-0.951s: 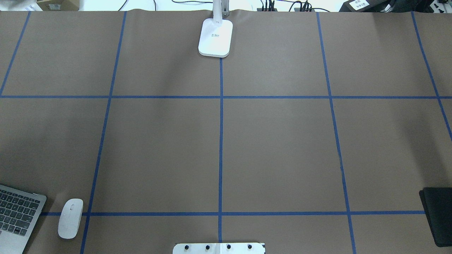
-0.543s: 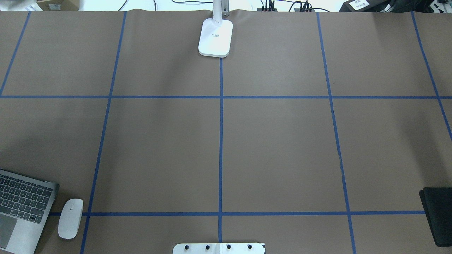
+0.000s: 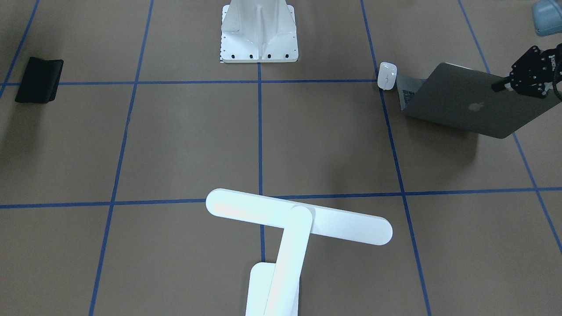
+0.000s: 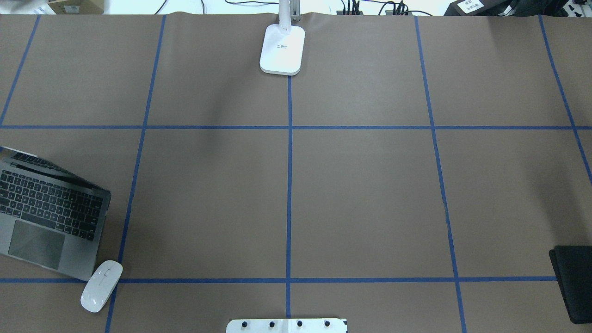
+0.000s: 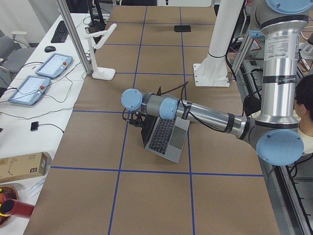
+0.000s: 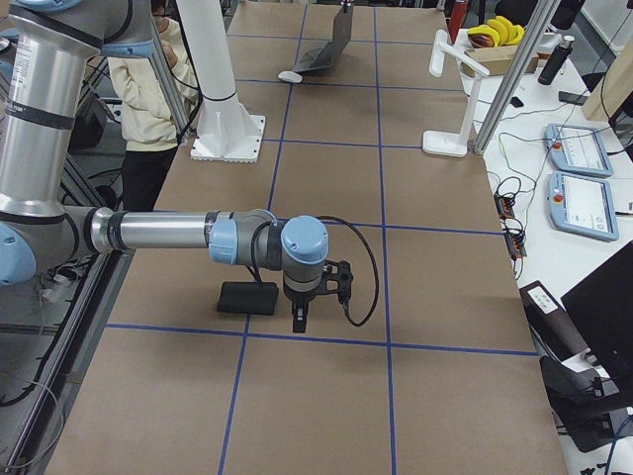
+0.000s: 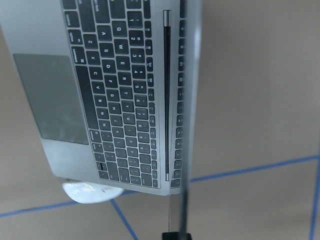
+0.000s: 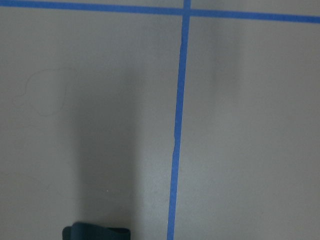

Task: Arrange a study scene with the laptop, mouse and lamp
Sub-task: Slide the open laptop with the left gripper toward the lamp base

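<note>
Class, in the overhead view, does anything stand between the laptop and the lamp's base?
Nothing visible does: only bare table and blue tape lie between the laptop and the lamp. The mouse sits by the laptop's near corner, off that line.

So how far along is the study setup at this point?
Nothing looks finished. In hand: the left gripper clamps the lid of the open laptop, which sits at the left end of the table, the mouse by its front corner. Left: the lamp stands untouched at the far centre edge, apart from both, and the right gripper hangs beside the black mat.
</note>
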Motion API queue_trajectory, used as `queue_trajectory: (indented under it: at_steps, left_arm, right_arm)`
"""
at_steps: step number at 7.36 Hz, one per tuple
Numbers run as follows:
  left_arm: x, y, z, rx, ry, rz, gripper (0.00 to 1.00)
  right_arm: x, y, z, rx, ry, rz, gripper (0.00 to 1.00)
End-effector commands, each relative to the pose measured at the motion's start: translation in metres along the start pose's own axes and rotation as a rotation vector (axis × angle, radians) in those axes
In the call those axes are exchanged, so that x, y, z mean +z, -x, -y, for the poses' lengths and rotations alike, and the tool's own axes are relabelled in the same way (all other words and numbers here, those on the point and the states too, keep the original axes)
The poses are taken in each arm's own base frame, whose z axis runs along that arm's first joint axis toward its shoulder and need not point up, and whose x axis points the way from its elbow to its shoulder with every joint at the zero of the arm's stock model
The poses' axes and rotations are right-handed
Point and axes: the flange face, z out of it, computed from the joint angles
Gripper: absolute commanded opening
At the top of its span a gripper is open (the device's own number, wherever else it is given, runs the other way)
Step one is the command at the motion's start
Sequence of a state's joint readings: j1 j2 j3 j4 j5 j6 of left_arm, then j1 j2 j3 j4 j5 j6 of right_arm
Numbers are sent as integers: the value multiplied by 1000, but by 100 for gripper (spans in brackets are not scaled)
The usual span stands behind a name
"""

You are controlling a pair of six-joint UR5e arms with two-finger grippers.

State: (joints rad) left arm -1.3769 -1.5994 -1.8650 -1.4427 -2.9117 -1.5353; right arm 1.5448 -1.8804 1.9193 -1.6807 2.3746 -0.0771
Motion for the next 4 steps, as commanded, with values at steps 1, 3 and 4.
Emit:
queue_trajectory:
  at_steps: [1, 3, 4]
  left_arm:
    - [-17, -81, -62, 25, -9, -18, 0]
    - [-22, -134, -105, 7, -6, -28, 0]
    - [-26, -153, -129, -12, -6, -36, 0]
  right_arm:
    - [3, -2, -8, -7, 9, 2, 100]
    - [6, -5, -12, -15, 18, 2, 100]
    - [7, -6, -10, -16, 20, -6, 100]
